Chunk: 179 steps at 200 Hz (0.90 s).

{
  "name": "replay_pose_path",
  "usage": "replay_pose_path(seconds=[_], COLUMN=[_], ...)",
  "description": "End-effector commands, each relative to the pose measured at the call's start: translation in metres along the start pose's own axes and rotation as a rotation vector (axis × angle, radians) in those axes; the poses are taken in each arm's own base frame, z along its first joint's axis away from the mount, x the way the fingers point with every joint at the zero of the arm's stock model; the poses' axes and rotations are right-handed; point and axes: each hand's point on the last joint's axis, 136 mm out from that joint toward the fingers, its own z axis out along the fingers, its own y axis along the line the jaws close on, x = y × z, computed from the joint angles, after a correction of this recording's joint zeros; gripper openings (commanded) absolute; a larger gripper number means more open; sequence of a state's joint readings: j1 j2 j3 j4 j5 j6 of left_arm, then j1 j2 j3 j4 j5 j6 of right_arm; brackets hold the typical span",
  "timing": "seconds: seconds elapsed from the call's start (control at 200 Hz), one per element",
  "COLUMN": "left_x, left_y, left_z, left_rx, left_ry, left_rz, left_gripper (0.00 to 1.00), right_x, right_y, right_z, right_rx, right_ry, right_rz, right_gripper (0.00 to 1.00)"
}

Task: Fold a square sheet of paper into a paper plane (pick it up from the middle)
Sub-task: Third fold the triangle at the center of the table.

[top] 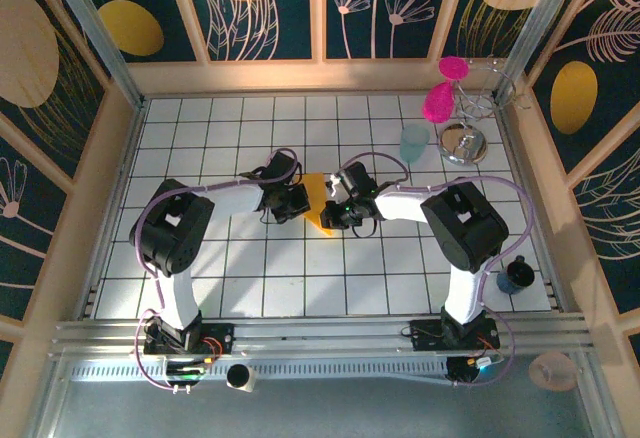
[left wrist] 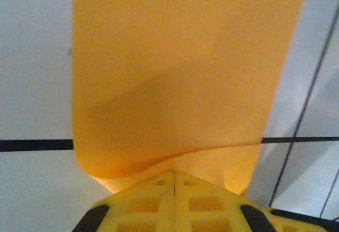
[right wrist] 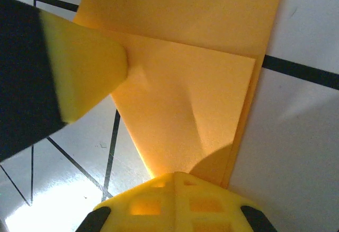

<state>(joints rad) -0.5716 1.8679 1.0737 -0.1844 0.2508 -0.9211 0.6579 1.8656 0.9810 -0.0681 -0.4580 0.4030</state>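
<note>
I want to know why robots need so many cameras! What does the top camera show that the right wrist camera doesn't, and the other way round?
Top camera: the whole left arm and right arm, a pale teal cup and a dark blue cup on the white tiled table. Right wrist camera: a folded flap layered over the thin orange-yellow sheet of paper. Both: that sheet, the left end effector touching it, the shut right end effector pinching it, white tiles.

Dark floral wall panels (top: 270,28) in pale wooden frames (top: 318,8) are enclosing a white-tiled counter (top: 250,288), bright light glancing off it.
</note>
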Motion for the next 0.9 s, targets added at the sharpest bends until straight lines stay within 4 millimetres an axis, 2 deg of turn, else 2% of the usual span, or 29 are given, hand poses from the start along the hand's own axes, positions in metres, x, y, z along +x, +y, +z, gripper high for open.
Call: replay_pose_path(seconds=[0.0, 0.095, 0.29, 0.601, 0.691, 0.891], left_x=[-0.009, 0.001, 0.023, 0.038, 0.038, 0.034], left_y=[-0.03, -0.032, -0.024, -0.017, -0.008, 0.026], left_z=[-0.025, -0.024, -0.013, 0.008, 0.012, 0.02], left_rx=[0.111, 0.15, 0.171, 0.144, 0.106, -0.051], left_ry=[-0.049, -0.015, 0.059, 0.126, 0.125, 0.09], left_rz=[0.097, 0.114, 0.081, 0.102, 0.098, 0.058], left_gripper=[0.06, 0.06, 0.06, 0.06, 0.06, 0.05], right_x=[0.014, 0.016, 0.019, 0.026, 0.028, 0.038], right_y=[-0.021, -0.023, -0.027, -0.034, -0.037, -0.048], right_z=[0.007, 0.009, 0.012, 0.014, 0.015, 0.014], right_rx=[0.072, 0.079, 0.088, 0.113, 0.123, 0.166], right_ry=[0.058, 0.067, 0.084, 0.106, 0.114, 0.136], right_rz=[0.057, 0.065, 0.079, 0.101, 0.107, 0.115], right_gripper=[0.0, 0.0, 0.0, 0.0, 0.0, 0.0])
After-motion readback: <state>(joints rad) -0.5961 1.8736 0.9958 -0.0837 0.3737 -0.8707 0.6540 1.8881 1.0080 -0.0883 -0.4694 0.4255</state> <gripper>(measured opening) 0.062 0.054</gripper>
